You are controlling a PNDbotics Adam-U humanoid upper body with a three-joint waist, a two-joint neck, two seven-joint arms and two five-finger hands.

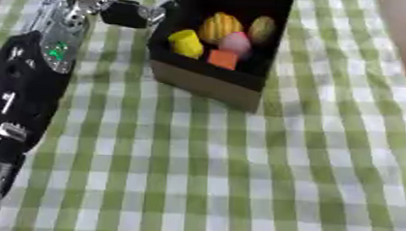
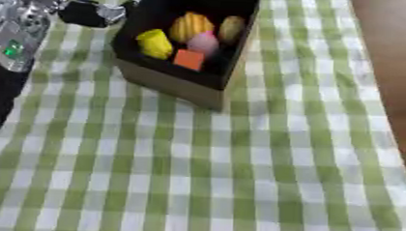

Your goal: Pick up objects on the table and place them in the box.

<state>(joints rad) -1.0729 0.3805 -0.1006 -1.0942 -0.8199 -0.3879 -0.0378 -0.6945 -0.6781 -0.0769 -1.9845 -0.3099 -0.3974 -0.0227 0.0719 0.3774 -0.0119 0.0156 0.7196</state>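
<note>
Left hand: present at the upper left of both views, at the end of a black and silver arm that runs in along the left edge. Its dark back, some silver fittings and a black and silver finger stretched out toward the box show; whether the other fingers are straight or curled cannot be told, and nothing is seen held in it. Right hand: not visible in either view.

Box: just beside the left hand, on its right, its near-left rim close to the hand. Whether the two touch cannot be told. It stands on the green and white checked cloth, dark inside, with plain cardboard outer walls.

Contents, all lying inside the box and to the right of the hand: a yellow piece nearest the hand, a ridged orange-yellow piece behind it, a pink piece, a small orange block at the near wall, and an olive-yellow oval piece farthest from the hand. They sit bunched together, touching or nearly so.

Progress, as a judgement: five items are boxed and no loose object shows on the visible cloth, so the task appears complete or close to it.
</note>
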